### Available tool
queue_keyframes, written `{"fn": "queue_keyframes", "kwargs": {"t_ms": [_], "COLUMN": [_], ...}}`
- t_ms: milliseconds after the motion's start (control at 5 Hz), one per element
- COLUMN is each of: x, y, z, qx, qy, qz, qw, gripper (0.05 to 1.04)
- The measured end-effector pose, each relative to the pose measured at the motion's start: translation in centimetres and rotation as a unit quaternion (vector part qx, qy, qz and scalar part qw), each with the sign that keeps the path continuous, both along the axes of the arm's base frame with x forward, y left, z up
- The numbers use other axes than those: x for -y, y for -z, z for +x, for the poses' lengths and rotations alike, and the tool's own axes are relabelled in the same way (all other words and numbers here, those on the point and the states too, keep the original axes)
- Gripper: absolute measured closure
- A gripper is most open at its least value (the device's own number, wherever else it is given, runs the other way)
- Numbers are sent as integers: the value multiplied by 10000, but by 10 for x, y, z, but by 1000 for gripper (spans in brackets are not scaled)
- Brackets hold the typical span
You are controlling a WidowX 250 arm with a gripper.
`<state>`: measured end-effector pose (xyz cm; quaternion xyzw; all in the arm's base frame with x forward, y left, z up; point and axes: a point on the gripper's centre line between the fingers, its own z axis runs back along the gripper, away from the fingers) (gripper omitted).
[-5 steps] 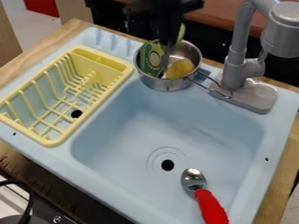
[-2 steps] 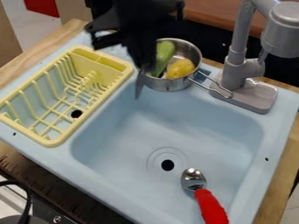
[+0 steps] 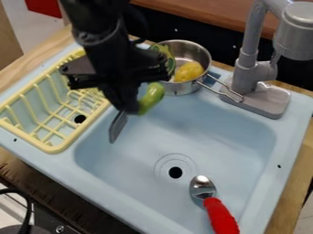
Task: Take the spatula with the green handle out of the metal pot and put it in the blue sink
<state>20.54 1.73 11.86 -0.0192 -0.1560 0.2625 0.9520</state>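
Over the back left part of the sink (image 3: 202,141), you have the gripper (image 3: 125,112) beside the rack's inner edge, angled down above the basin. Against its pot side is a long, rounded green thing (image 3: 151,97), tilted, outside the pot (image 3: 181,89) and above the basin wall. Nothing visible supports it from below, so you can read the jaws as pinching it; the contact itself is hidden behind the dark gripper body. A flat grey strip (image 3: 118,125) points down beneath the gripper; you cannot tell whether it is part of the gripper or of something held.

Note the pot: it sits on the sink's back ledge, probably because that gives it a flat seat outside the basin. Its wire handle (image 3: 221,93) points toward the tap (image 3: 247,75). Within, a yellow thing (image 3: 188,71) lies low, where the wall should stop it rolling. A patterned green item (image 3: 165,51) shows at the pot's left side; you cannot tell what bears it.

The yellow rack (image 3: 58,148) lies along the sink's left edge. Your spoon (image 3: 202,186) rests near the front edge, bowl toward the drain (image 3: 176,172), red grip outward, likely easier to grasp.
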Motion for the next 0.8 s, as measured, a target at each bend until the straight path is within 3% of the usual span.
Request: {"fn": "queue_keyframes", "kwargs": {"t_ms": [400, 800], "x": [-2, -11], "y": [41, 69], "z": [-6, 11], "qx": [109, 199], "qy": [58, -42], "qz": [521, 1008], "qw": [9986, 9947], "gripper": [1031, 1031]}}
